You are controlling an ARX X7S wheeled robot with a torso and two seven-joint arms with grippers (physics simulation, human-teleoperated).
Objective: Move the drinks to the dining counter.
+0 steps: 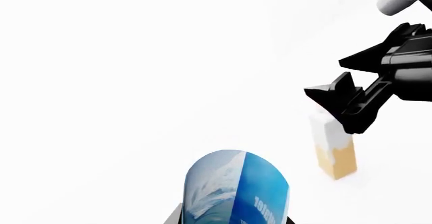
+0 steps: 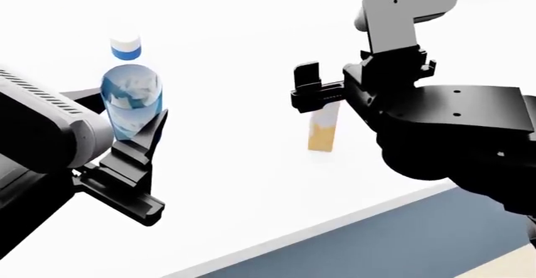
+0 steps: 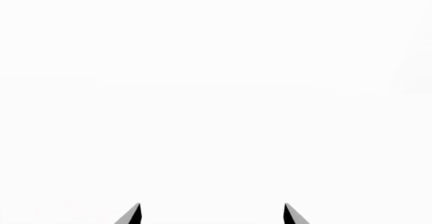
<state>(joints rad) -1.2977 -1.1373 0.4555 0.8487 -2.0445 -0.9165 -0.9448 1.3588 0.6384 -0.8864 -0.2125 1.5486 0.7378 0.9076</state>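
White counter (image 2: 251, 184): left pincer (image 2: 138, 137) grips bottle (image 2: 132, 105).

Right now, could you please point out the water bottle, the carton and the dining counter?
water bottle (image 2: 130, 105): head view, on its clear body.
carton (image 1: 335, 155): left wrist view, on its tan-orange base.
dining counter (image 2: 251, 184): head view, on its bare white top.

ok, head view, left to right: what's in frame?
Left gripper, shut on the water bottle → carton standing on the white counter → right gripper, open just above the carton → right arm.
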